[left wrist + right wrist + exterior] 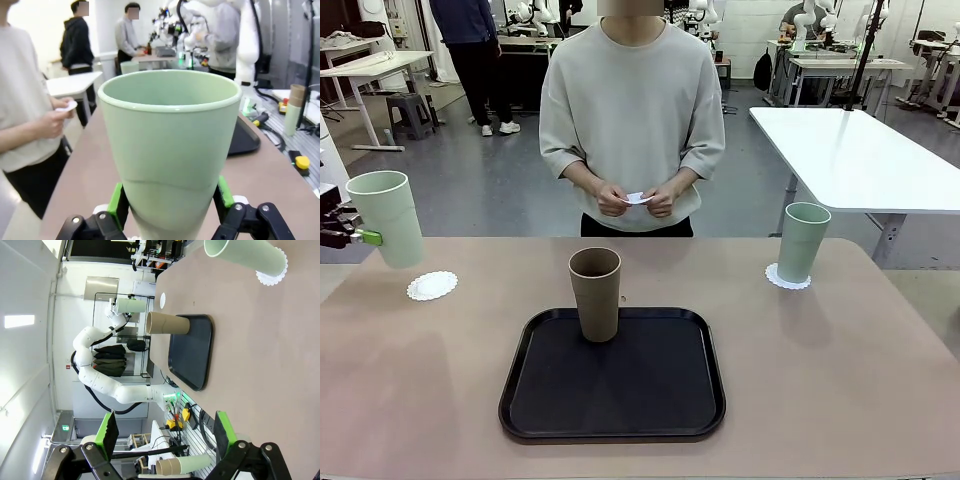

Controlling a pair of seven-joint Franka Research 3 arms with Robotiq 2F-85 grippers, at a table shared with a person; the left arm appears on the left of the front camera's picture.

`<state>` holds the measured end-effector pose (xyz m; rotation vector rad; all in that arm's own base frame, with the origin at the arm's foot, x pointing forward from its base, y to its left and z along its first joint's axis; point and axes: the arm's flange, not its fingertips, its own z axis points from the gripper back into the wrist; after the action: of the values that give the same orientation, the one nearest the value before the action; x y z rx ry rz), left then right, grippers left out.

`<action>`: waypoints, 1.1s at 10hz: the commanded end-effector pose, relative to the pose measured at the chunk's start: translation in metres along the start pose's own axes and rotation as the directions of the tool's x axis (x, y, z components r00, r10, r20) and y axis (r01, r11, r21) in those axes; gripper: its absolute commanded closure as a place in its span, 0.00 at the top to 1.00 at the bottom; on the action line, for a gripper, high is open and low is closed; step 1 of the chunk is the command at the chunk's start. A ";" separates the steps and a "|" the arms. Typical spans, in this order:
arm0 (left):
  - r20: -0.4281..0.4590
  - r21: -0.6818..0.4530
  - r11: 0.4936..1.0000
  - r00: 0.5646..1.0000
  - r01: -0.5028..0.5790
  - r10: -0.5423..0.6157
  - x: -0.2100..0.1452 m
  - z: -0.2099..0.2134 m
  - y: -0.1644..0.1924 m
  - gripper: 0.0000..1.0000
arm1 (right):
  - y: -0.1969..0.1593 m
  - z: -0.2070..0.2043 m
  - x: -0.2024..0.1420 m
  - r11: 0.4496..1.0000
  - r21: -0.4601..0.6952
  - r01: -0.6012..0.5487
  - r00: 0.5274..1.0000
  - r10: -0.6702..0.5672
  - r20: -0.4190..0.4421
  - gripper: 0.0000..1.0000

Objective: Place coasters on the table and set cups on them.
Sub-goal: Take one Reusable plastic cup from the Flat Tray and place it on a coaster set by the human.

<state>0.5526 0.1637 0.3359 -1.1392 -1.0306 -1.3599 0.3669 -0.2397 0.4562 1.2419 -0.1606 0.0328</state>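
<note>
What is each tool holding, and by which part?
The left tool clamps a mint green cup by its lower body, squeezed from both sides. The right tool stands open, holding nothing.

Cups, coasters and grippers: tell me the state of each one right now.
Left mint cup: in the air, clamped in left gripper.
Right mint cup: upright on right coaster.
Brown cup: upright on the black tray, no coaster.
Left coaster: flat on the table, bare.
Third coaster: in the person's hands.
Right gripper: open, empty.
</note>
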 end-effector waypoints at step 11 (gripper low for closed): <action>0.066 0.033 0.997 0.996 -0.067 0.065 -0.052 0.012 0.053 0.85 | 0.001 0.000 0.000 1.000 -0.001 0.015 1.000 -0.015 0.001 1.00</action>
<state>0.5965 0.1744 0.2839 -1.1873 -1.0556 -1.2737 0.3669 -0.2396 0.4562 1.2419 -0.1606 0.0328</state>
